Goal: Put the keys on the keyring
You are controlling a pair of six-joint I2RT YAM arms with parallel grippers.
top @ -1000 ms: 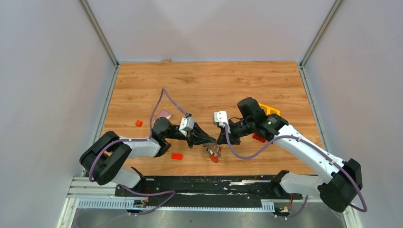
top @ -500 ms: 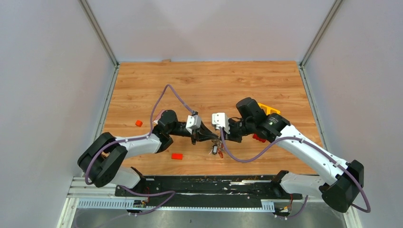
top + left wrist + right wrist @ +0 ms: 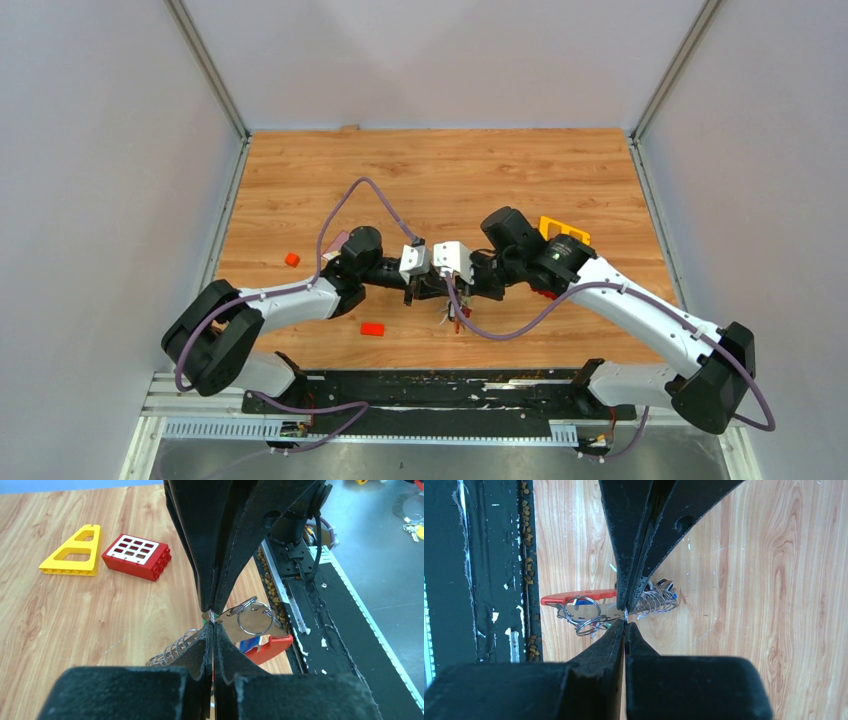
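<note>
Pinching keyring (image 3: 265,647), left fingers (image 3: 200,652), right fingers (image 3: 611,640)

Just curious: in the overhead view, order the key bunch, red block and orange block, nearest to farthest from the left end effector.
1. key bunch, pinched by the left end effector.
2. red block, lower left of it.
3. orange block, far left.

Hands, two: left hand (image 3: 212,630), right hand (image 3: 625,627). Keyring (image 3: 265,647), one. Small blocks, two — orange block (image 3: 291,259), red block (image 3: 372,328). Red studded brick (image 3: 136,556), one. Yellow triangular frame (image 3: 70,552), one.
</note>
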